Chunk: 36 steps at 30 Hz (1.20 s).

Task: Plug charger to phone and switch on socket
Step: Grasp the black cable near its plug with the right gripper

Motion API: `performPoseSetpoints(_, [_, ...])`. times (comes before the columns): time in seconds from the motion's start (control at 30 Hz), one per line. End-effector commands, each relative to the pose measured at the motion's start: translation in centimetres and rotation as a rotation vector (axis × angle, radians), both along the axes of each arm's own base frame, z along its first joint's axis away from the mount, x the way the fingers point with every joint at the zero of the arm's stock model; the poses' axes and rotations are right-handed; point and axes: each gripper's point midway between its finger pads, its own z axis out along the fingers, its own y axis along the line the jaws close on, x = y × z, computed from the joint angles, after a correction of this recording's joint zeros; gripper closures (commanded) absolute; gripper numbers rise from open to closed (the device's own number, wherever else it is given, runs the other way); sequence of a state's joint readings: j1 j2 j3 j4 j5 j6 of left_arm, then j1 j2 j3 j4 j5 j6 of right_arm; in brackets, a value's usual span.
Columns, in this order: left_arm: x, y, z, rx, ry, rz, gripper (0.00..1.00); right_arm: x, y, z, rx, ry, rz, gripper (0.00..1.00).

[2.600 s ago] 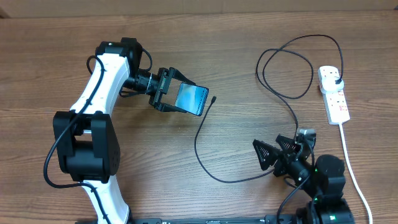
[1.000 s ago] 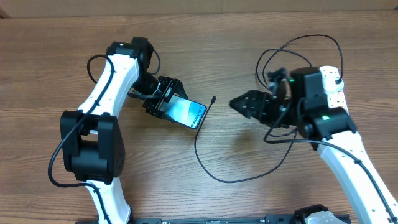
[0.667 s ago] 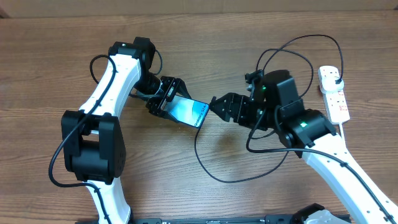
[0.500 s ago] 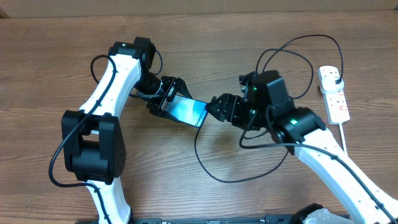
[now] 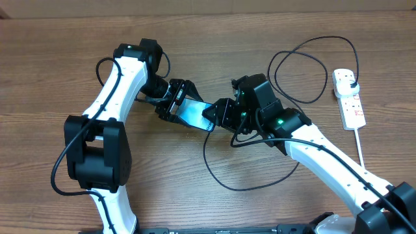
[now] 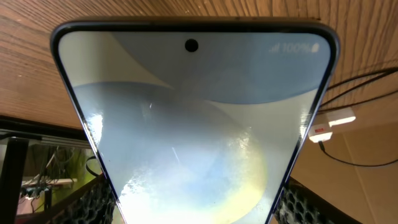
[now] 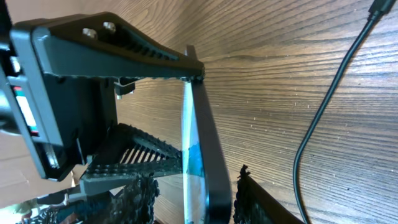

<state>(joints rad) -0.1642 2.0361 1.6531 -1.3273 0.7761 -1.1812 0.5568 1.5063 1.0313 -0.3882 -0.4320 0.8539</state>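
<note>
My left gripper (image 5: 182, 107) is shut on the phone (image 5: 194, 112) across its width and holds it tilted above the table. In the left wrist view the light blue screen (image 6: 193, 130) fills the frame. My right gripper (image 5: 210, 117) straddles the phone's free end. In the right wrist view the phone (image 7: 204, 155) stands edge-on between the right gripper's fingers (image 7: 140, 199), with a gap on the screen side. The charger (image 5: 211, 170) lies looped on the table. Its connector tip (image 7: 375, 7) rests beside the phone, unplugged. The charger's plug (image 5: 351, 84) sits in the socket (image 5: 353, 107).
The socket's white cord (image 5: 367, 169) runs toward the front right edge. Cable loops (image 5: 299, 71) lie between my right arm and the socket. The socket also shows in the left wrist view (image 6: 333, 118).
My right arm has swept left from near the socket to the phone, and its jaws have narrowed around the phone's free end. The left gripper has kept hold of the phone.
</note>
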Motion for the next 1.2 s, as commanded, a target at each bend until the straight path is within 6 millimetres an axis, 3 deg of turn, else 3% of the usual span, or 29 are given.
performPoseSetpoints(0.0, [-0.2,-1.0,0.7,-0.050,0.027,0.015,0.42,0.7,0.1,0.3,-0.005,-0.013,-0.025,0.58])
performPoseSetpoints(0.47, [-0.2,-1.0,0.8,-0.053,0.031,0.019,0.42,1.3,1.1,0.9,0.007,-0.061,-0.047,0.68])
performPoseSetpoints(0.57, [-0.2,-1.0,0.8,-0.053,0.031,0.019,0.42,1.0,1.6,0.2,-0.008,-0.053,-0.038,0.75])
performPoseSetpoints(0.7, [-0.2,-1.0,0.8,-0.053,0.031,0.019,0.42,1.1,1.8,-0.7,-0.008,-0.009,-0.063,0.77])
performPoseSetpoints(0.9, [-0.2,-1.0,0.8,-0.053,0.031,0.019,0.42,1.3,1.9,-0.6,0.003,-0.016,-0.067,0.85])
performPoseSetpoints(1.17, [-0.2,-1.0,0.8,-0.051,0.030,0.019,0.35,1.3,1.9,-0.5,0.004,-0.017,-0.067,0.93])
